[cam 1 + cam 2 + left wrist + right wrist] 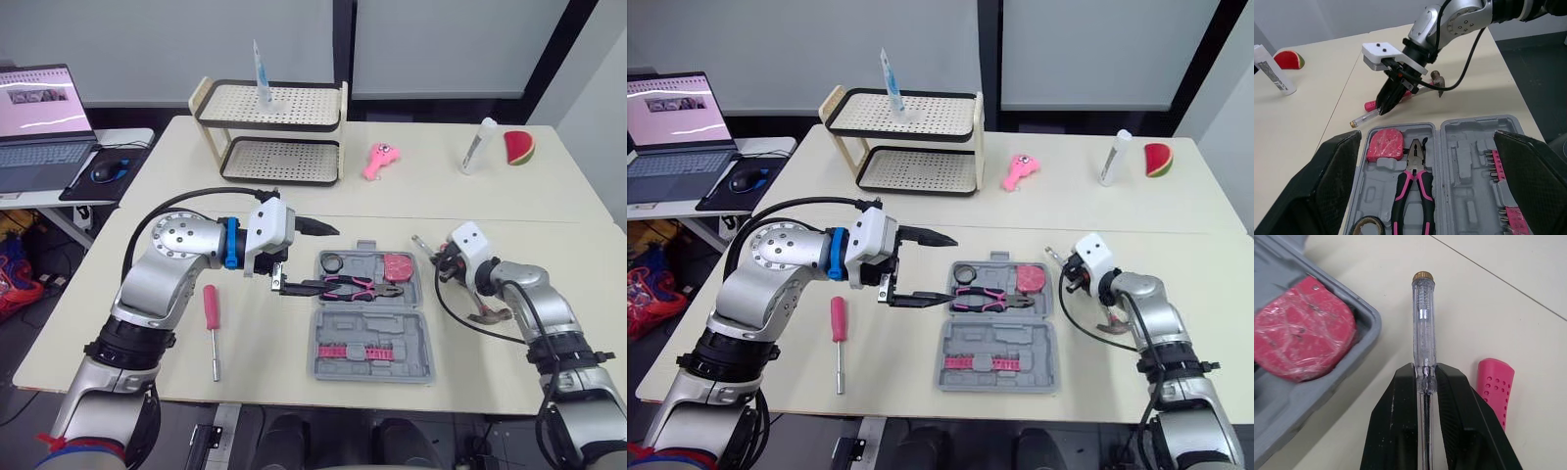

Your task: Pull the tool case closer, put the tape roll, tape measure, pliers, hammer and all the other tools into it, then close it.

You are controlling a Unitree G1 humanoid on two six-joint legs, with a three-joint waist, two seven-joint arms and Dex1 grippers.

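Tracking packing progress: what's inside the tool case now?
Tool case holds tape roll, pliers and pink tape measure in one half, pink bits in the other. Anything beneath the pliers is hidden.

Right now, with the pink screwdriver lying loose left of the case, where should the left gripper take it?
Probably by the handle of the pink screwdriver, coming straight down with the left gripper and closing across its width. The handle is the thick part, with bare table either side; the thin shaft lies flat and would be harder to pinch.
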